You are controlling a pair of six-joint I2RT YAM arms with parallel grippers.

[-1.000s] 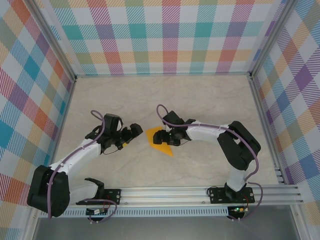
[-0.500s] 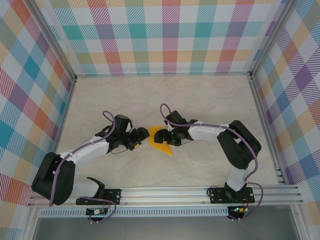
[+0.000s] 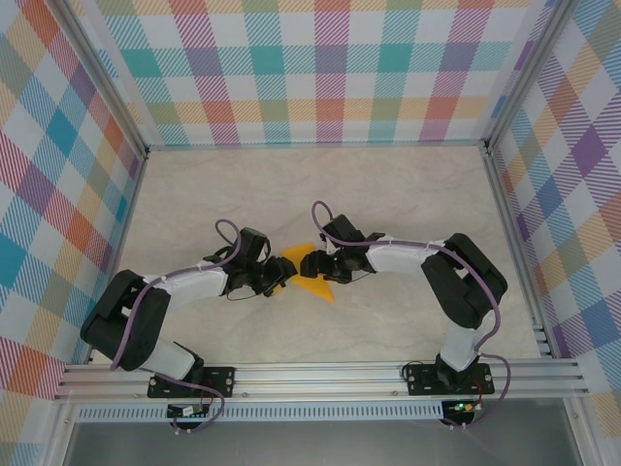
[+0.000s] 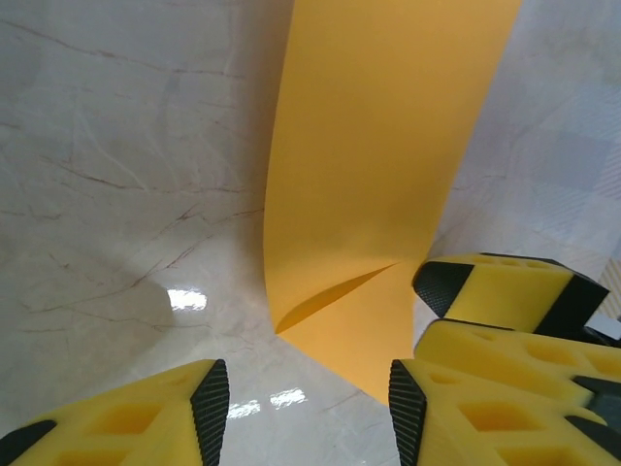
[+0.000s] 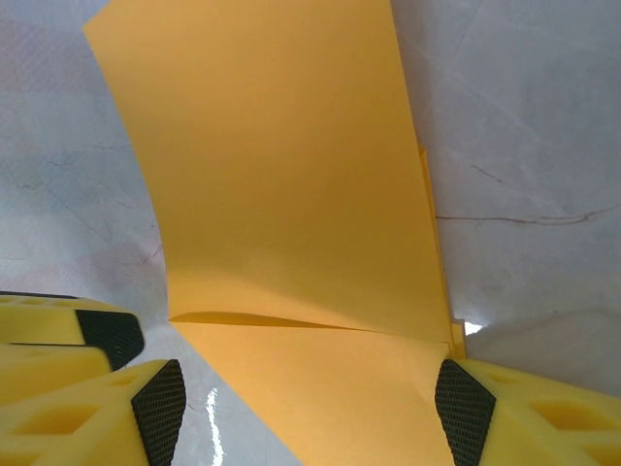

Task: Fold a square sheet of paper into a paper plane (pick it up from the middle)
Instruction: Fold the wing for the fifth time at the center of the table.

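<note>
Roughly mid-frame: one square sheet of paper [image 3: 320,287], part folded, between two grippers.
Lies on the table [image 3: 417,204] with bare room toward the upper, left and right rims; long axis upper left to lower right, sharp corner aimed lower right. At its left edge the left gripper [image 3: 281,274], jaws partly spread; astride its upper part the right gripper [image 3: 310,265], jaws spread wide.
</note>
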